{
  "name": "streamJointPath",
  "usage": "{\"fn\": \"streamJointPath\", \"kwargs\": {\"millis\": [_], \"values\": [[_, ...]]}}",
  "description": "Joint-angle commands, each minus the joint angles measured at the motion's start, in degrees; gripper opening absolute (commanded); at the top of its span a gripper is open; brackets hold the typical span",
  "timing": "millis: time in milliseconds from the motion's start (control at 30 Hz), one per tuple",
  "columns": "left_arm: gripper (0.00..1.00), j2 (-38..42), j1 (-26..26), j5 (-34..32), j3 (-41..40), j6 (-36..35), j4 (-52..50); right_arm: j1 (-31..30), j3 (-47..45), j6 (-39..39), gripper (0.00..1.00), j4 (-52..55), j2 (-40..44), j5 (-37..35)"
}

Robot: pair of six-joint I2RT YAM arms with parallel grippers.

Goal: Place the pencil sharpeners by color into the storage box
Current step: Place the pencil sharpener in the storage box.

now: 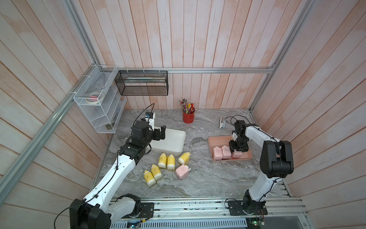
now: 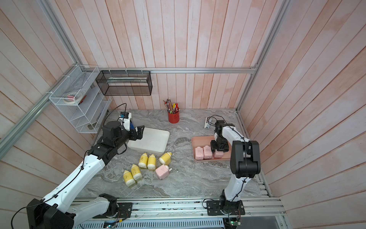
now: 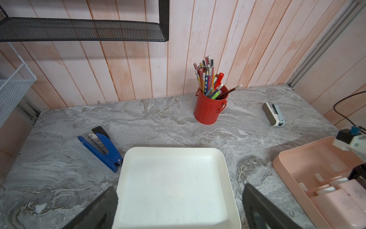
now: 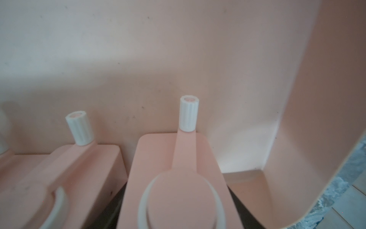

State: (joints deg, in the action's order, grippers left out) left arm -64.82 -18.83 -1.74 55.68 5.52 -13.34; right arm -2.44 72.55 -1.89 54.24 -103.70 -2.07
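Where the grey marbled worktop [image 1: 208,178] spreads between the wood-panelled walls, two shallow trays lie on it, well apart: a white tray [image 1: 172,141] on the left arm's side and a pink tray [image 1: 219,141] on the right arm's side. The left gripper [image 1: 160,133] hangs over the white tray's edge with its jaws spread wide and nothing between them. In the left wrist view its dark fingers [image 3: 99,208] flank bare tray.

The right gripper [image 1: 237,151] points down into the pink tray, its jaws on either side of a pink sharpener [image 4: 178,168] inside the tray. I cannot tell whether they press on it or stand clear.

A red pencil cup [image 1: 188,117] stands upright near the back wall, between the trays. Two more pink sharpeners [image 1: 217,153] stand side by side in the pink tray, just beside the one under the gripper. Five yellow sharpeners [image 1: 171,161] lie on the bare worktop in front of the white tray. A fourth pink sharpener [image 1: 182,172] lies just in front of the rightmost of them.

A blue stapler [image 3: 101,146] lies by the white tray's corner, and a small pale stapler [image 1: 222,123] lies beyond the pink tray.
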Motion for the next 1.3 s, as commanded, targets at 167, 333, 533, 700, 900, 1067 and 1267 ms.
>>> {"fn": "streamJointPath", "kwargs": {"millis": [167, 333, 533, 700, 900, 1067, 1267], "values": [[1.0, -0.57, -0.19, 0.02, 1.04, -0.85, -0.27, -0.15, 3.94, -1.24, 0.64, 3.59, 4.21, -1.29], [1.0, -0.57, -0.24, 0.41, 1.1, -0.86, -0.26, -0.5, 6.26, -2.09, 0.65, 6.16, 6.95, -2.74], [1.0, -0.44, -0.33, 0.51, 1.09, -0.86, -0.13, -2.04, 9.23, -4.31, 0.68, 9.13, 10.64, -5.42], [1.0, -0.29, -0.33, 0.11, 1.0, -0.86, -0.05, -4.65, 13.05, -7.14, 0.69, 11.02, 13.92, -7.36], [1.0, 0.0, -0.32, -0.93, 0.75, -0.86, 0.05, -12.0, 16.54, -13.18, 0.68, 13.11, 17.18, -8.98], [1.0, 0.74, -0.31, -1.93, 0.47, -0.78, 0.26, -21.18, 17.2, -20.46, 0.66, 14.4, 18.18, -10.42], [1.0, 1.8, -0.28, -3.56, 0.22, -0.85, 0.54, -33.29, 13.05, -31.68, 0.66, 12.81, 18.67, -10.27]]}}
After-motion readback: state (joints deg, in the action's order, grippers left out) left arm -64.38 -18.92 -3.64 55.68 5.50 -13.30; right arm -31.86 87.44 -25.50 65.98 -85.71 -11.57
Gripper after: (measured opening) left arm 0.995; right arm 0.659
